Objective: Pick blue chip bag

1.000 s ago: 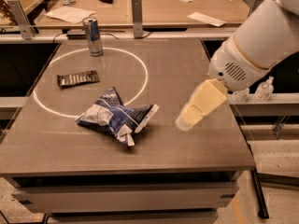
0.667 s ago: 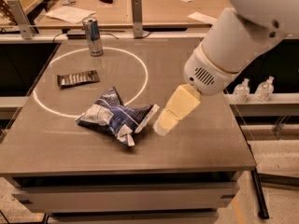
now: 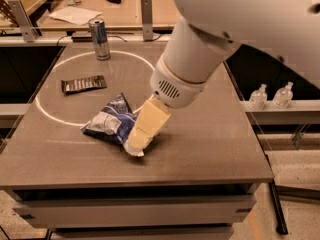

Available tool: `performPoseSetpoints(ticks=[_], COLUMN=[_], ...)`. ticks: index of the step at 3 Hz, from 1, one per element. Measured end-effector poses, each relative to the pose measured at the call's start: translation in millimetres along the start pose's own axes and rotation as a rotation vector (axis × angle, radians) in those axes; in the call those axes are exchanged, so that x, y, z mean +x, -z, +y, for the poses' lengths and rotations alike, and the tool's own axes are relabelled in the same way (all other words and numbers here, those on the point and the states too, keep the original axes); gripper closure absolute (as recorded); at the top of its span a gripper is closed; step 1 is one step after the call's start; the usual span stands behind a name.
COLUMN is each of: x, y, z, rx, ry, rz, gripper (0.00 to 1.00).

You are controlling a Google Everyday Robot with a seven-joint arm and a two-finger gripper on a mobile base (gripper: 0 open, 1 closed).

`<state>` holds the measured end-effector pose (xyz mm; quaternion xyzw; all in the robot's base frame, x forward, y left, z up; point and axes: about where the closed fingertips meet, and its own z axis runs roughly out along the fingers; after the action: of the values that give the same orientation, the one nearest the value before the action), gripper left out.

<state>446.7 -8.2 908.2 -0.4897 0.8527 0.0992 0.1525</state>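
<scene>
In the camera view, one table (image 3: pixel 210 149) is seen, and one white circle (image 3: pixel 50 118) is drawn on it. One blue chip bag (image 3: pixel 111 123) is found on the near right edge of the circle, lying crumpled on the table. White and light-blue print is seen on the bag, but no words can be read. One flat dark wrapper (image 3: pixel 83 84) is laid inside the circle, at its left side. One tall can (image 3: pixel 100 39) is stood on the far edge of the circle; its label cannot be read. Two small bottles (image 3: pixel 270 96) are kept well outside the circle, to the right, off the table. One gripper (image 3: pixel 137 143) is held low at the near right edge of the circle, over the bag's right end. Whether it is grasping the bag cannot be told.
</scene>
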Motion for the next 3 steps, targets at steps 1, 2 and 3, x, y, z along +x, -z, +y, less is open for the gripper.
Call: performPoseSetpoints(ticks=[1, 2, 3], x=[-23.4, -39.6, -52.6], y=[-8.8, -20.3, -38.7], z=[17.9, 27.6, 27.7], rx=[-0.018, -0.03, -0.025], ry=[0.052, 0.083, 0.103], rz=[0.012, 0.038, 0.067], gripper=[0.0, 0.0, 0.0])
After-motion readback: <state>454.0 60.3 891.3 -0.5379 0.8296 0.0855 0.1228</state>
